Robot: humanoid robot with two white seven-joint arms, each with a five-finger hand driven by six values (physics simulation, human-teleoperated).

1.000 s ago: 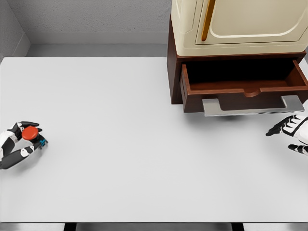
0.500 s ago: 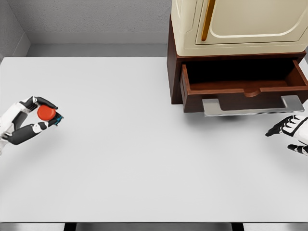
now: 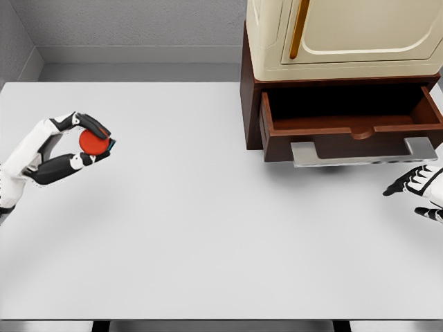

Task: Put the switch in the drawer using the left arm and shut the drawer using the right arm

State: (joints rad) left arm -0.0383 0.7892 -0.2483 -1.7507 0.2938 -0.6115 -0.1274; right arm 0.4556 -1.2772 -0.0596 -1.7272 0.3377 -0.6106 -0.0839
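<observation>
The right hand (image 3: 421,190) waits with loose, empty fingers under the handle (image 3: 363,152), while the left hand (image 3: 66,149) pinches the red switch (image 3: 92,142) above the table (image 3: 208,228), well short of the open, unfilled drawer (image 3: 353,117).

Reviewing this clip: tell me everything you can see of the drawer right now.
The drawer is dark reddish-brown, wood-like, and pulled open from the base of a brown cabinet under a cream upper unit. Its inside looks dark and empty. The front panel has a curved notch in its top edge and a flat grey handle jutting toward the camera. It sits at the table's far right. Nothing touches it; the right hand hovers above the table just below the handle.
</observation>
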